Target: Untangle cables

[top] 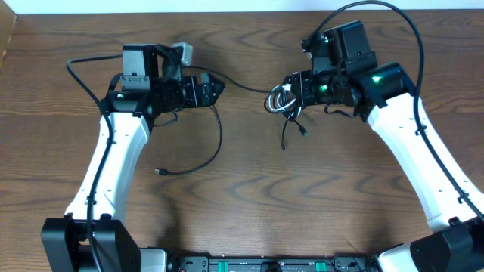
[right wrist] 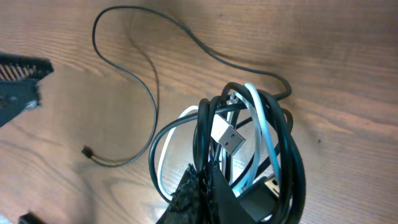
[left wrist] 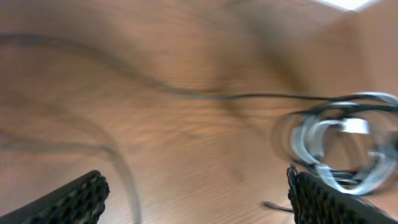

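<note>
The cables hang as a knot of black and white loops (top: 278, 100) on my right gripper (top: 293, 94), well above the table. In the right wrist view that gripper (right wrist: 205, 186) is shut on black strands of the knot (right wrist: 255, 143), and a silver plug (right wrist: 229, 138) sits in the middle. One long black cable (top: 219, 132) trails left across the wood to a small plug (top: 159, 171). My left gripper (top: 219, 88) stands open beside this strand with nothing between its fingers (left wrist: 81, 199). The left wrist view is blurred and shows the knot (left wrist: 348, 146) at the right.
Thick black arm wires arc behind each arm (top: 76, 72) (top: 412, 34). A short black cable end (top: 302, 130) dangles under the knot. The wooden table (top: 249, 204) runs to its back edge (top: 242, 10). The left gripper's finger (right wrist: 18, 87) shows at the right wrist view's left edge.
</note>
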Robot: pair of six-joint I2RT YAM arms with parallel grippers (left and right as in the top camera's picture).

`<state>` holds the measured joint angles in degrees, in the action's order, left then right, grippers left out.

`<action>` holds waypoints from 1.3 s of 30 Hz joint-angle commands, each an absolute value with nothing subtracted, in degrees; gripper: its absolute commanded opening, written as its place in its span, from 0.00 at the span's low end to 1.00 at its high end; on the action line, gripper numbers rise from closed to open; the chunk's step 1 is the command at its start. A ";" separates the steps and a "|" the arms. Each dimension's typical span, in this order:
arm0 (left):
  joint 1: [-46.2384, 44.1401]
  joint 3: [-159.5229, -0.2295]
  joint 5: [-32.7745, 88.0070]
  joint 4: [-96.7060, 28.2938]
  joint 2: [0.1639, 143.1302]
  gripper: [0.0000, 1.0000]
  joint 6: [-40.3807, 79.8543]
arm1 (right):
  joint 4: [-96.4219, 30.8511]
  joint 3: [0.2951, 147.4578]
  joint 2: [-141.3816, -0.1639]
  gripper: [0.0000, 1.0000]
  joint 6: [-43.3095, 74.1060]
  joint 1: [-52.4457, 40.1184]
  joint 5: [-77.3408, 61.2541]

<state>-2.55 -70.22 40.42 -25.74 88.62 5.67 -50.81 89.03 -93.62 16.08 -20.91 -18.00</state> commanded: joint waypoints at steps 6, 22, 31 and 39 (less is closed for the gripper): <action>-7.29 -71.11 53.95 -17.80 88.64 0.87 4.34 | -52.60 89.21 -92.25 0.01 13.58 -19.90 -24.34; -16.08 -71.11 48.58 -14.44 95.57 0.68 5.26 | -52.80 89.21 -92.25 0.01 13.19 -19.05 -28.99; -19.90 -71.11 48.58 -14.50 99.09 0.55 6.28 | -52.71 89.21 -92.25 0.01 13.19 -19.05 -28.84; -19.44 -71.11 47.81 -14.46 99.55 0.09 6.28 | -53.23 89.21 -92.25 0.01 13.28 -17.96 -27.07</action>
